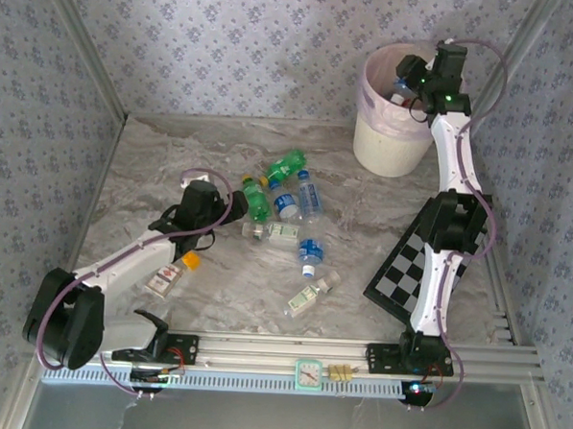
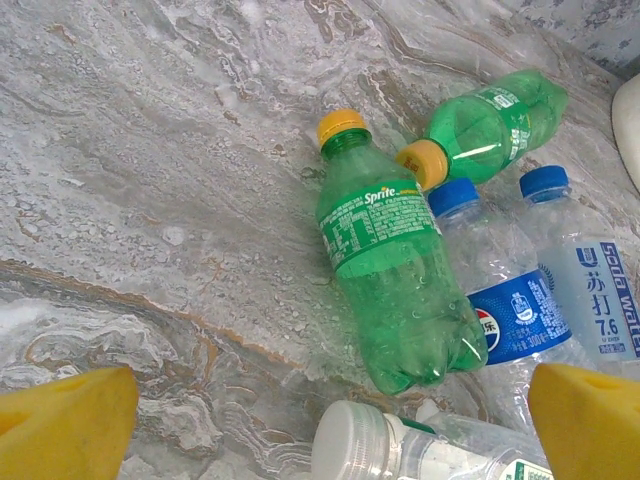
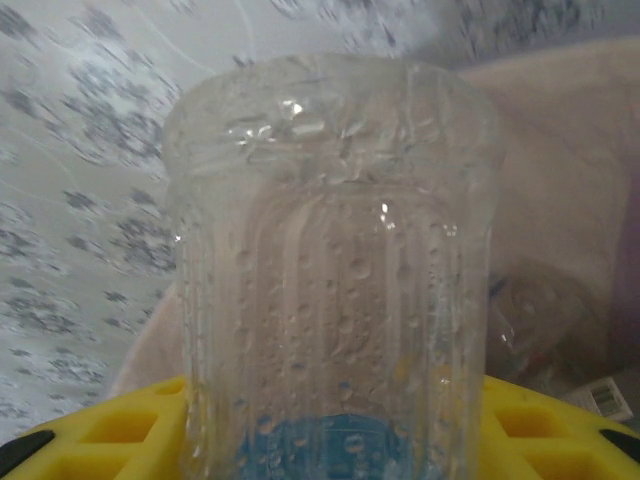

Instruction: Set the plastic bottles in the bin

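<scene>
Gripping a clear bottle [image 3: 330, 270] in right jaws, over the bin [image 1: 391, 148].
Long axis straight out ahead; left jaws spread, green bottle [image 2: 395, 270] lengthwise just beyond.

A black-and-white checkerboard [image 1: 398, 278] lies at the marbled table's [image 1: 174, 161] right edge, a clear bottle with a red-and-white label [image 1: 164, 281] and an orange cap lies near its left, and a green clock [image 1: 309, 373] is on the front rail [image 1: 260, 348].
</scene>
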{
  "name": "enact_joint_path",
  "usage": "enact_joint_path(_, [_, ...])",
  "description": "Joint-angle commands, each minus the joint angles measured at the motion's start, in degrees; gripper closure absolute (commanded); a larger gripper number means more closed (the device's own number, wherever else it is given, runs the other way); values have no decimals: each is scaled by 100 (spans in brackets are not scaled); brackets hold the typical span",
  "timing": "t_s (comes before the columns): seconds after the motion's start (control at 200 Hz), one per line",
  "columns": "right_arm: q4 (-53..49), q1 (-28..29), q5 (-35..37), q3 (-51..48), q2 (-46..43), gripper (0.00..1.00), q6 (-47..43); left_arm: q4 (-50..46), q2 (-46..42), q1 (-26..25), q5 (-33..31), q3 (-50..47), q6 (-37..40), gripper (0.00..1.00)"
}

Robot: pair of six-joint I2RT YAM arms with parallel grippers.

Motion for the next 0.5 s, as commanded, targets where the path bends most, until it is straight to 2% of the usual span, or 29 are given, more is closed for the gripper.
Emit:
enact_joint_path(0.0, [-165, -41, -34, 262, 36, 49, 60, -70, -141, 53, -62, -43, 0, 0])
enact_joint_path(0.065, [-191, -44, -33, 267, 47, 43, 55, -62, -133, 48, -56, -35, -5, 0])
enact_joint_path(0.135, [-209, -41, -18, 268, 33, 32, 42, -53, -124, 50, -34, -26, -14, 0])
enact_joint_path(0.22, [-219, -45, 16, 268, 4, 16, 29, -61, -137, 48, -24, -24, -19, 0])
enact_joint_path(0.275, [-229, -45, 29, 268, -19, 0, 15, -61, -157, 48, -25, -26, -27, 0])
enact_joint_path(0.495, [-307, -33, 109, 259, -265, 0, -57, -87, -237, 48, 51, -21, -2, 0])
